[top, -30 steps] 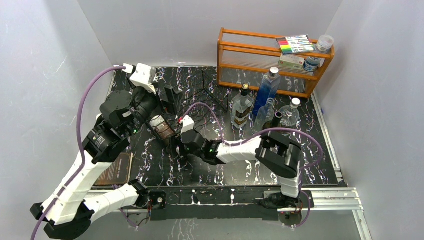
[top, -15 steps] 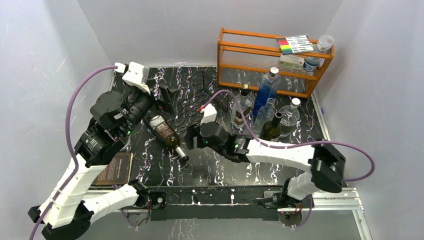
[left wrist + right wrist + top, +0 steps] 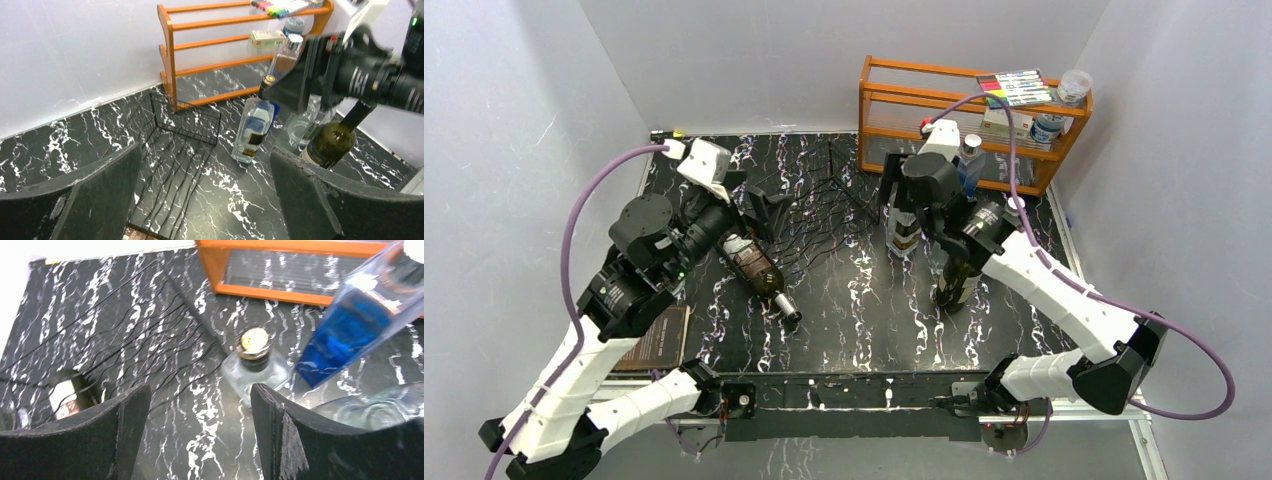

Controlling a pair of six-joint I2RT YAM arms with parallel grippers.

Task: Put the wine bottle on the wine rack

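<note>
The wine bottle lies on its side in the wine rack, at its near-left edge. The left gripper gapes empty beside the bottle's base. The right gripper hovers released and empty over a clear bottle.

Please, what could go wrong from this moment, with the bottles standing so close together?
1. The open right gripper hangs over the clear gold-capped bottle, and the blue bottle is close beside it. Descending fingers might knock either over.
2. The right forearm passes above the dark green bottle. A low swing may topple it.
3. The lying brown bottle rests at the wine rack's near-left end, with its neck out over the table. It might roll off.
</note>
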